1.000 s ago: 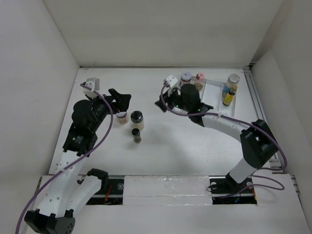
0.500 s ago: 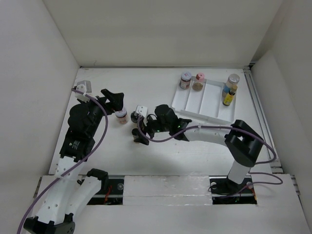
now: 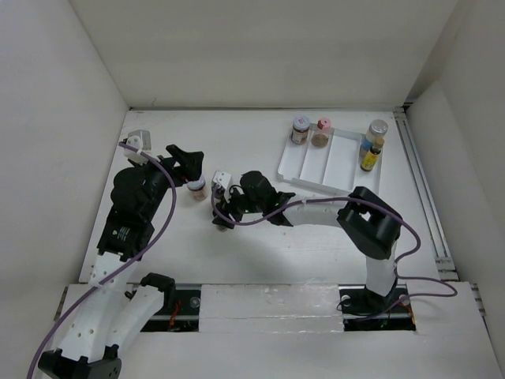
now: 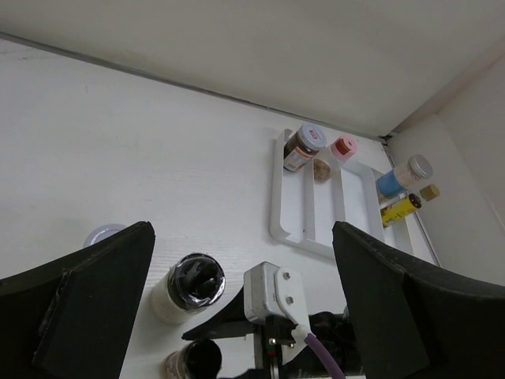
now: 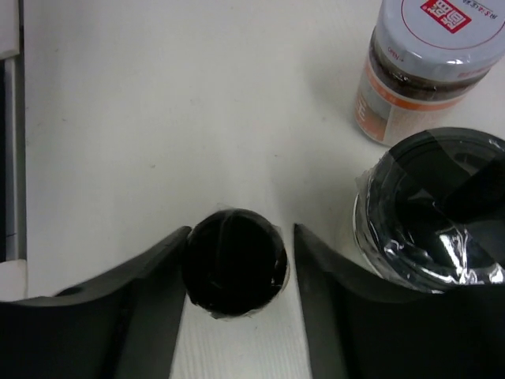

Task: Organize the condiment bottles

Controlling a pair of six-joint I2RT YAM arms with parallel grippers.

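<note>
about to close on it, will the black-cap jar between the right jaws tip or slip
Likely steady: the black-cap jar stands upright. Its cap looks glossy, so a pinch there might slip. A bigger jar stands close, so a sideways push could bump it.

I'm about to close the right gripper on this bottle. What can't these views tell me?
- Right wrist: the small bottle shows only its black cap; its body and label sit beneath it. Whether the right gripper touches it is unclear.
- Right wrist: the big black-capped jar is cut off by the frame edge.
- Top: the right gripper mostly hides both.
- Left wrist: the left gripper hides part of a pale cap.
</note>
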